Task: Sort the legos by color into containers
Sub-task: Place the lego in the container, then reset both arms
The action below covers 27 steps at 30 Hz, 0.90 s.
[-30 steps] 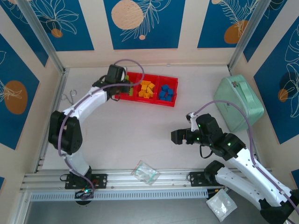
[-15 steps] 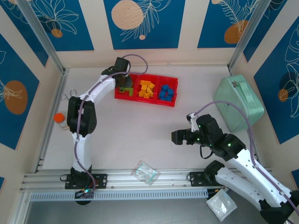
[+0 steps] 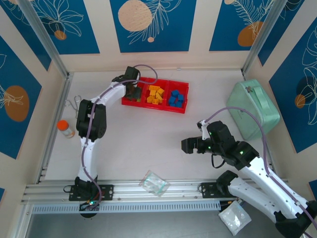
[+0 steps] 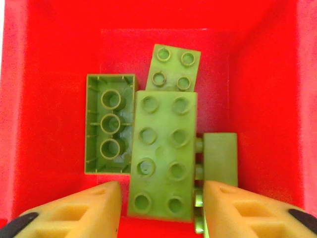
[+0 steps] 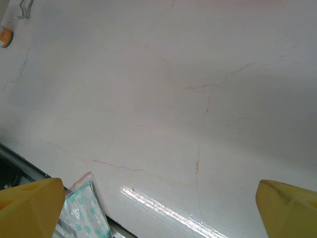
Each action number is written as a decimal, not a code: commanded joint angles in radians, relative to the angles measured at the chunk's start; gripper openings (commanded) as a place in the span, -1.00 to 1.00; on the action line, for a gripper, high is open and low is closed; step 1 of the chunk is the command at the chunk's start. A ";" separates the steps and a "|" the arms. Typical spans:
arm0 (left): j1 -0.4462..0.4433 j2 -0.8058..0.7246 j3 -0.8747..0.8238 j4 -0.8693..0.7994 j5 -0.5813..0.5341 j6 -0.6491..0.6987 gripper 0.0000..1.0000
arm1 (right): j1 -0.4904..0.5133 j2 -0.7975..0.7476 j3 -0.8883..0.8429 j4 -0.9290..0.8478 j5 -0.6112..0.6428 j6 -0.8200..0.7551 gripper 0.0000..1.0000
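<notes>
**Green bricks under left pincer; right pincer wide over bare table**

Left pincer [image 3: 131,92] hangs over the left-end compartment of the red tray [image 3: 153,107]. Wrist view: its jaws are about half open, nothing gripped.

- Long green brick [image 4: 163,153], studs up, lies between the fingers [image 4: 74,208] with a gap on each side. Not clamped.
- Flipped green brick [image 4: 110,130], hollow side up, sits just left of it, touching along the long edge.
- Small square green brick [image 4: 173,67], studs up and slightly skewed, lies ahead of the fingertips, butting the long brick's far end.
- Fourth green brick [image 4: 220,158] lies on its side by the right finger, studs against the long one.

All four sit inside that one compartment.

The next compartment to this pincer's right holds the orange-yellow bricks [image 3: 155,94]. The one beyond that holds the blue bricks [image 3: 176,97].

Right pincer [image 3: 185,145] is well apart from the tray, over the table [image 3: 148,144], pointing left. Wrist view: jaws spread wide and empty, with tabletop between the fingers. A clear bag [image 3: 154,183] lies by its left finger at the near table edge.

Mint-green case [image 3: 252,109] sits behind this pincer, off to the right. Orange-capped bottle [image 3: 65,128] stands near the left table edge, outboard of the left arm.
</notes>
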<state>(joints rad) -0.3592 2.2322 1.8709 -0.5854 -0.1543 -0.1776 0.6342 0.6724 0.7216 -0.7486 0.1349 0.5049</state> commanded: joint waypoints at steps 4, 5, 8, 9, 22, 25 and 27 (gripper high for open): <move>0.010 -0.093 -0.006 0.019 -0.013 -0.008 0.33 | -0.011 -0.002 0.006 -0.009 -0.011 -0.003 0.98; 0.010 -0.111 -0.014 0.021 -0.014 -0.009 0.37 | -0.013 -0.001 0.010 -0.008 -0.012 -0.001 0.98; 0.011 -0.196 -0.081 0.060 -0.003 -0.024 0.47 | -0.018 0.000 0.027 -0.005 -0.018 0.003 0.99; 0.011 -0.237 -0.113 0.083 0.003 -0.031 0.52 | -0.022 0.000 0.036 -0.003 -0.017 0.004 0.98; 0.011 -0.849 -0.728 0.378 0.131 -0.007 0.82 | -0.112 0.048 0.124 0.184 0.158 -0.061 0.98; 0.011 -1.014 -0.903 0.414 0.151 -0.019 0.84 | -0.171 0.058 0.110 0.263 0.199 -0.087 0.98; 0.009 -1.122 -1.024 0.452 0.142 -0.027 0.92 | -0.218 0.062 0.087 0.327 0.198 -0.135 0.98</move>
<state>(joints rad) -0.3553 1.2083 0.9634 -0.1986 -0.0414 -0.2043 0.4580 0.7341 0.8196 -0.5442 0.2787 0.4419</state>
